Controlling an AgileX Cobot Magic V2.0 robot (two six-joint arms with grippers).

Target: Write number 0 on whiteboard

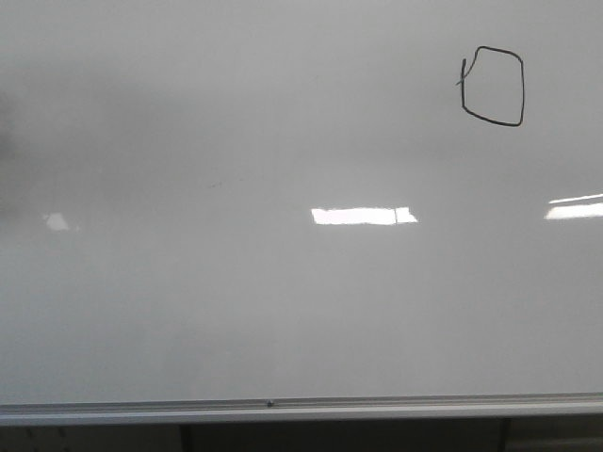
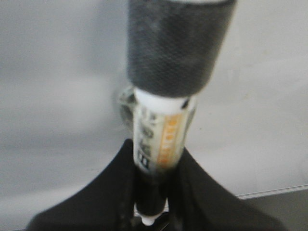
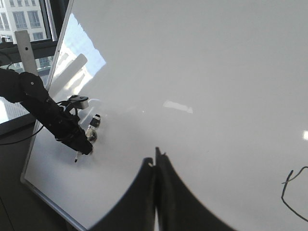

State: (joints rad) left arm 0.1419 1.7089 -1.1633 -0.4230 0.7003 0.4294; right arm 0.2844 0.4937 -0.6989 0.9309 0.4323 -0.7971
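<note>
The number 0 (image 1: 494, 87) is a thin black boxy loop with a short tail, at the upper right of the whiteboard (image 1: 236, 311). Part of it shows in the right wrist view (image 3: 292, 192). My left gripper (image 2: 156, 161) is shut on a marker (image 2: 163, 139) with an orange and white label and a dark foam-wrapped end. In the right wrist view the left arm (image 3: 45, 113) holds the marker tip (image 3: 76, 159) close to the whiteboard (image 3: 202, 72) near its lower left. My right gripper (image 3: 155, 161) is shut and empty, away from the board.
The board's silver bottom rail (image 1: 283, 408) runs along the lower edge. Bright rectangular light reflections (image 1: 363, 216) lie on the board. A window with buildings (image 3: 21, 21) is beyond the board's left edge.
</note>
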